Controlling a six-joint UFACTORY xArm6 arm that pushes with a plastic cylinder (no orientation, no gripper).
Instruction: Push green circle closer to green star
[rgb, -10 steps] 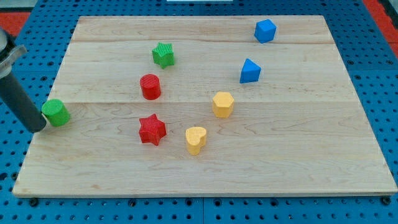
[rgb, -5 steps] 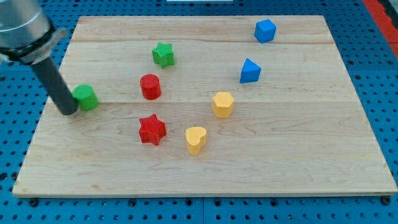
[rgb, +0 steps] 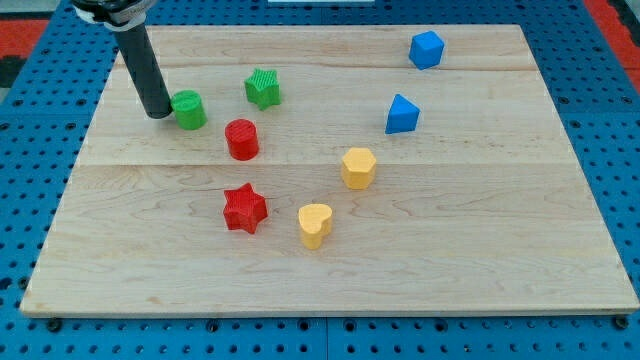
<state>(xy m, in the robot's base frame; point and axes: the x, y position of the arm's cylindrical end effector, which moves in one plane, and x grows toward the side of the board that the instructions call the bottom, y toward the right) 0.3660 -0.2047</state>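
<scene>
The green circle (rgb: 189, 109) lies on the wooden board (rgb: 480, 230) at the upper left. The green star (rgb: 262, 88) lies to its right and a little higher, about a block's width of board between them. My tip (rgb: 160, 114) touches the green circle's left side; the dark rod rises from it toward the view's top left.
A red circle (rgb: 241, 138) lies just below and right of the green circle. A red star (rgb: 244, 208), a yellow heart (rgb: 315, 224) and a yellow hexagon (rgb: 358, 167) lie mid-board. Two blue blocks (rgb: 402, 114) (rgb: 426, 49) lie at the upper right.
My tip has moved up and to the right, pushing the green circle from the board's left edge to a spot near the green star. The other blocks have not moved.
</scene>
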